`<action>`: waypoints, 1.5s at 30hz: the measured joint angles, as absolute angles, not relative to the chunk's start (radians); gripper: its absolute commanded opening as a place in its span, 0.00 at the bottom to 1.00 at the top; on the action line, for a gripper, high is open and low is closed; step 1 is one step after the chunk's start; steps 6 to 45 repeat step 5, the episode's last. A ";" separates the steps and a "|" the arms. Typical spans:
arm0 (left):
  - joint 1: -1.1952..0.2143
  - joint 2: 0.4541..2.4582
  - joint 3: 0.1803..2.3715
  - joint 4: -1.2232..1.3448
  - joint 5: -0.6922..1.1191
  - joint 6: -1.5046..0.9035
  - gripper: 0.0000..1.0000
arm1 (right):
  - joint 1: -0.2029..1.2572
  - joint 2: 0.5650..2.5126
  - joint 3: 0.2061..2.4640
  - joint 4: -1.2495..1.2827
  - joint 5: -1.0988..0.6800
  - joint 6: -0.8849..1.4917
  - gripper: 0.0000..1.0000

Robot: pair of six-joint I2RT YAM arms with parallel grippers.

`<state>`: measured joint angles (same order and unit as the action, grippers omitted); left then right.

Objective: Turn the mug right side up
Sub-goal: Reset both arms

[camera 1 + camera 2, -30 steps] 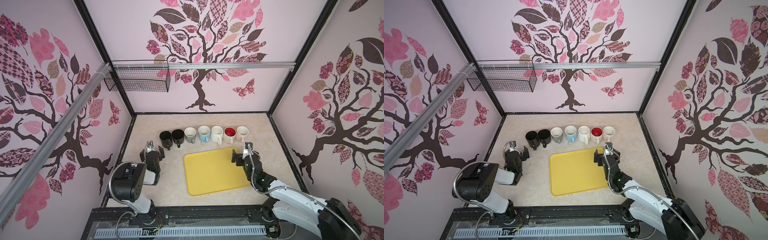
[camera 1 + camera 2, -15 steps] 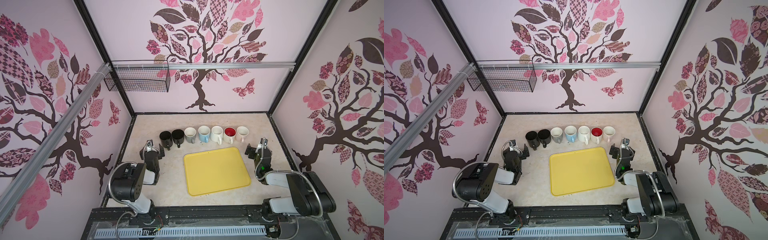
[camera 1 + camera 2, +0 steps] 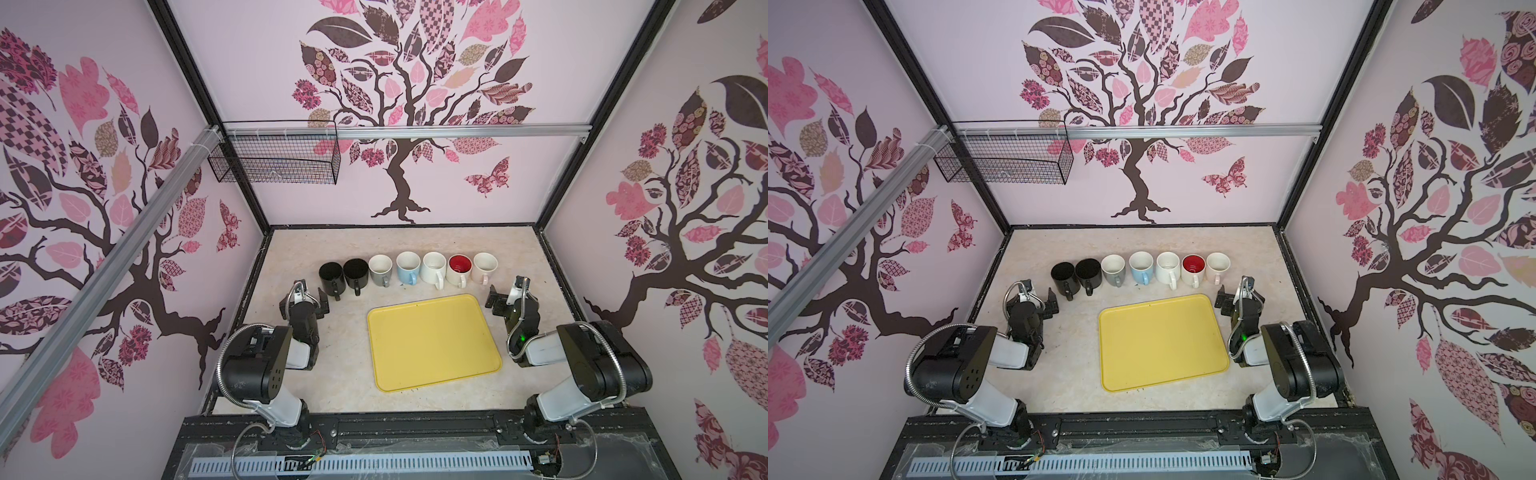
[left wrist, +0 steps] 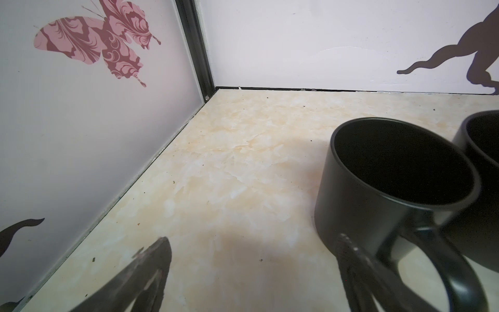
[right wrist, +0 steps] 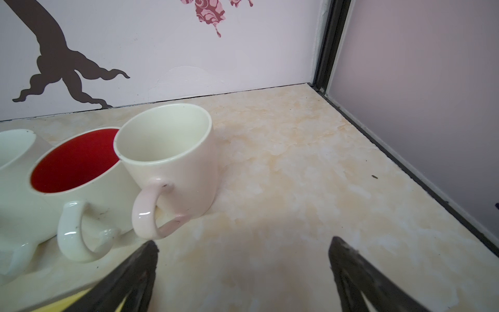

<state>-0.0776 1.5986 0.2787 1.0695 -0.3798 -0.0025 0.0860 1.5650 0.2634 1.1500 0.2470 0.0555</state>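
Mugs (image 3: 408,264), both top views: we count seven in one row on tabletop (image 3: 345,332), all mouth-up, so task looks finished; left tool (image 3: 311,298) and right tool (image 3: 506,293) spread, empty, flanking row | left wrist: black mug (image 4: 391,189) upright, unheld | right wrist: pale mug (image 5: 172,151) upright, untouched

Lab test booth: decal walls (image 3: 395,104), aluminium rail (image 3: 457,132)

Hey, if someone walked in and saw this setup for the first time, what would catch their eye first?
Probably the bright yellow tray in the middle of the table, with a row of seven upright mugs lined up just behind it; the red-lined mug stands out near the right end. The big pink-and-brown tree decal on the back wall also pulls the eye.
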 measured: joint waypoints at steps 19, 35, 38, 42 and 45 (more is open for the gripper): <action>-0.078 1.599 0.279 1.069 -0.380 -0.002 0.97 | 0.070 1.568 0.292 1.128 0.221 0.056 1.00; -0.078 1.599 0.279 1.069 -0.380 -0.002 0.97 | 0.070 1.568 0.292 1.128 0.221 0.056 1.00; -0.078 1.599 0.279 1.069 -0.380 -0.002 0.97 | 0.070 1.568 0.292 1.128 0.221 0.056 1.00; -0.078 1.599 0.279 1.069 -0.380 -0.002 0.97 | 0.070 1.568 0.292 1.128 0.221 0.056 1.00; -0.078 1.599 0.279 1.069 -0.380 -0.002 0.97 | 0.070 1.568 0.292 1.128 0.221 0.056 1.00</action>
